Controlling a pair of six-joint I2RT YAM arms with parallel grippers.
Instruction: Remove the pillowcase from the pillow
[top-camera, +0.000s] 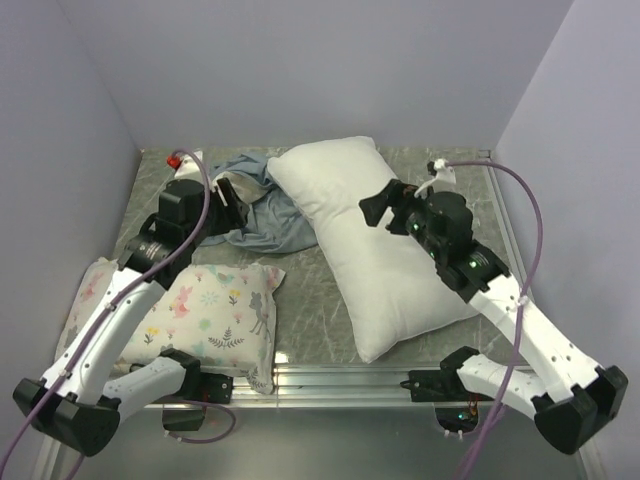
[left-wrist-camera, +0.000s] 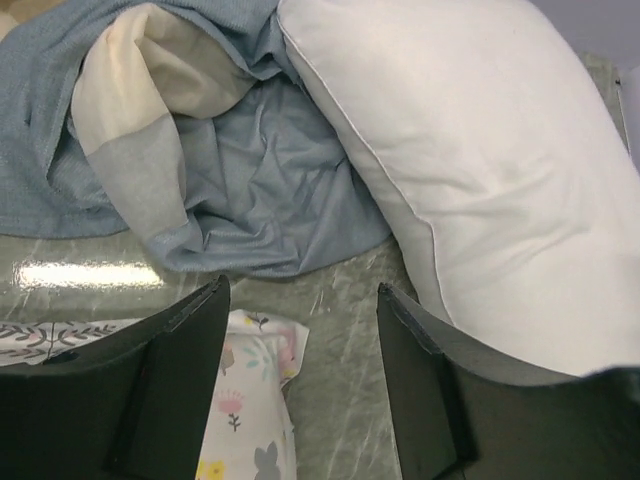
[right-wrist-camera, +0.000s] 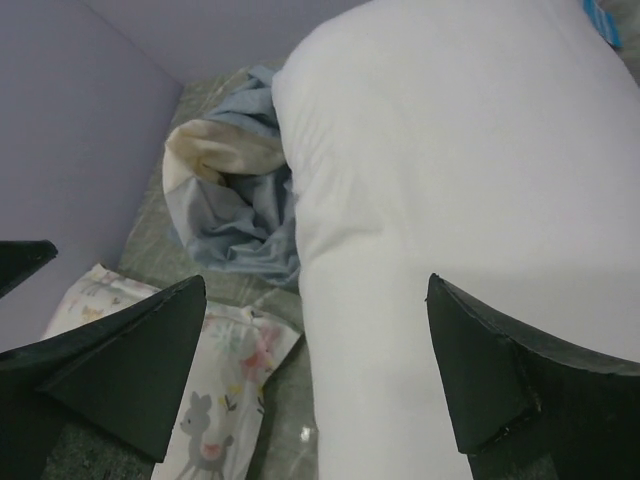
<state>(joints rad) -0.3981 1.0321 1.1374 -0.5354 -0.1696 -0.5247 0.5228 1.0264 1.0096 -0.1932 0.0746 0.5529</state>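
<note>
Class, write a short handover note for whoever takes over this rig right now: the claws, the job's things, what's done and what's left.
Left claw: open, empty, just short of the crumpled slate-blue cloth pillowcase.
Right claw: open, empty, above the plump plain white pillow.
Done: the pillow looks bare, and the pillowcase lies heaped against it on the left arm's side.
Left: probably little; perhaps pull the two apart and back the arms off.

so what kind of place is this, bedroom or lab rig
Most likely a robot test cell, not a bedroom: plain lavender walls box in a grey marbled table, a left arm and right arm are mounted on the metal rail at its near edge, and the pillow and pillowcase lie there.
</note>
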